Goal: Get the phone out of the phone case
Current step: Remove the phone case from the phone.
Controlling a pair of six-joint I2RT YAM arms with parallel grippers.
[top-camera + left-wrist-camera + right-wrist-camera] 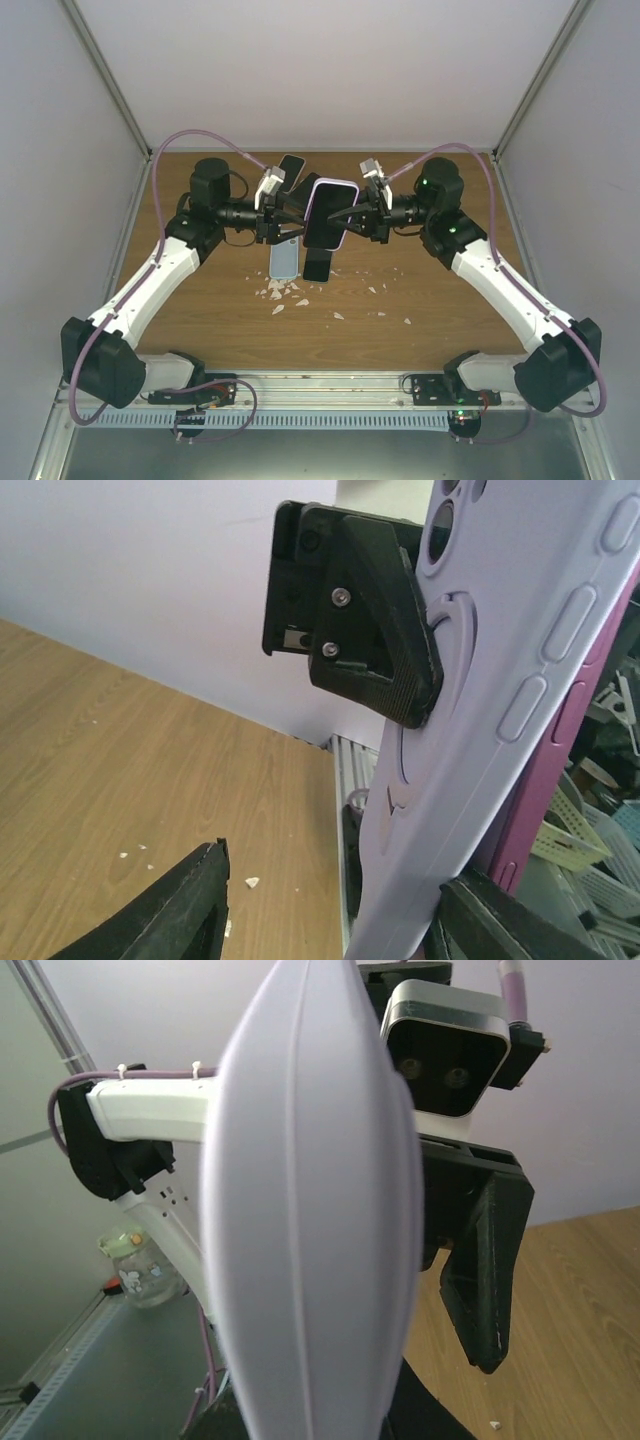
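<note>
Over the wooden worktop (430,300), the right tool (356,215) clamps the pliable-looking phone case (500,680) with the rigid phone (328,220) inside, aloft, while the left tool (288,216) gapes beside its rim, probably the best place to peel.

This is a robot lab cell. White panels (300,70) on a metal frame (108,80) box me in behind my jaws and to both sides. A wooden table (430,300) strewn with crumbs (285,292) lies below them, and my bases sit on a rail (330,385) at its near edge. Beyond my left jaws, off the table, plastic baskets (600,860) pile up. Beyond my right jaws a jar (142,1272) stands on a grey ledge (90,1360).
</note>
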